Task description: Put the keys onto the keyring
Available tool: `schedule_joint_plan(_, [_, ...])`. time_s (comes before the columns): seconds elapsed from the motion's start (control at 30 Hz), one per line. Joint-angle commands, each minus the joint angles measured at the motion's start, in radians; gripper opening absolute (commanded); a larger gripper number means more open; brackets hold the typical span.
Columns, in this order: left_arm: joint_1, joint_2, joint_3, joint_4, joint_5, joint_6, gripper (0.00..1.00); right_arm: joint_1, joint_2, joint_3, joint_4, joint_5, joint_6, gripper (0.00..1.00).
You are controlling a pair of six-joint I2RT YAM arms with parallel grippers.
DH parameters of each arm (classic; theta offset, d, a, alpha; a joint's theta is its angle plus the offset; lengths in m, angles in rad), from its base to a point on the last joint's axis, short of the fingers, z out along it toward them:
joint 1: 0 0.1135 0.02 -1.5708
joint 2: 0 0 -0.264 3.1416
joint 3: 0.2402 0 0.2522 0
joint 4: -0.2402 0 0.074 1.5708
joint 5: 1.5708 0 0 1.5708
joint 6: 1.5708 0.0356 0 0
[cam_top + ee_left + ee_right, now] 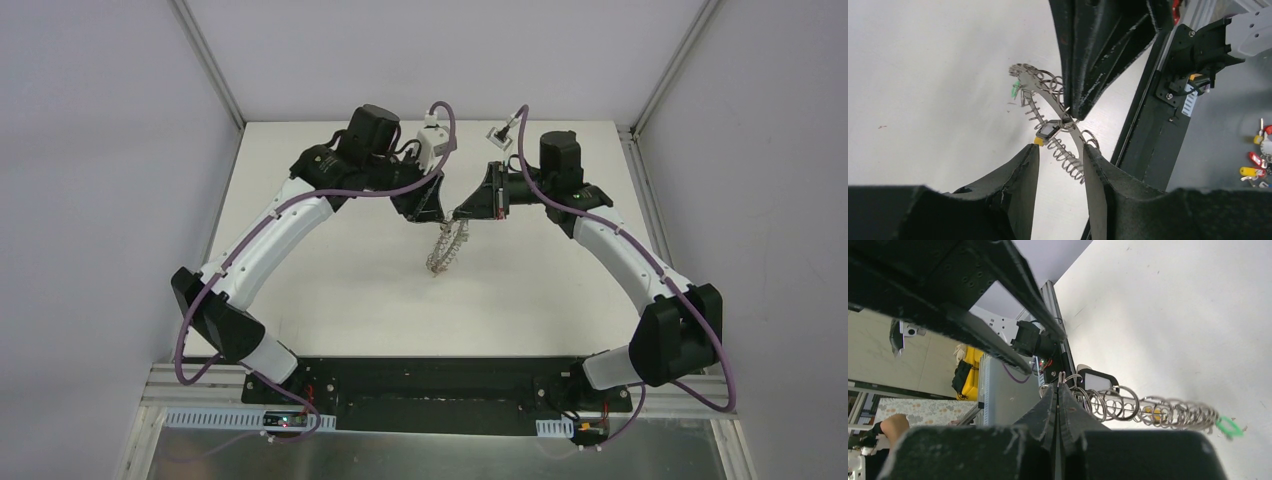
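The right gripper (1058,390) is clenched tight on the keyring (1126,403), pinching one of its small wire rings so that the loop with its fringe of small wire rings hangs down from the fingertips. The left gripper (1061,148) is released, its jaws parted. The upper end of the keyring is at the gap between them, close against one finger. Whether it touches is hard to tell.

A black key (1047,131) and a yellow key (1038,141) sit on the keyring just beside the pinch, and a green key (1230,426) sits at its far end.

The keyring hangs over the middle of the white table (330,290), toward its far edge. Plain grey walls (100,150) close in the sides. Beyond the near edge lie a bunch of spare keys (1255,165) and a yellow bag (970,371).
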Motion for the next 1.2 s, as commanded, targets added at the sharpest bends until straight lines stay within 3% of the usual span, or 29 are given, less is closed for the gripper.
schedule_joint_plan(0.0, [0.029, -0.038, -0.050, 0.115, 0.113, -0.101, 0.39, -0.003, -0.052, 0.013, 0.070, -0.103, -0.045, 0.00])
schedule_joint_plan(0.33, [0.038, -0.057, -0.127, 0.278, 0.289, -0.064, 0.41, -0.003, -0.052, 0.027, 0.070, -0.149, -0.062, 0.00])
schedule_joint_plan(0.67, [0.052, -0.058, -0.159, 0.294, 0.349, -0.078, 0.25, -0.004, -0.062, 0.009, 0.070, -0.143, -0.063, 0.00])
schedule_joint_plan(1.17, [0.066, -0.064, -0.187, 0.311, 0.374, -0.117, 0.10, -0.006, -0.057, 0.011, 0.070, -0.135, -0.056, 0.00])
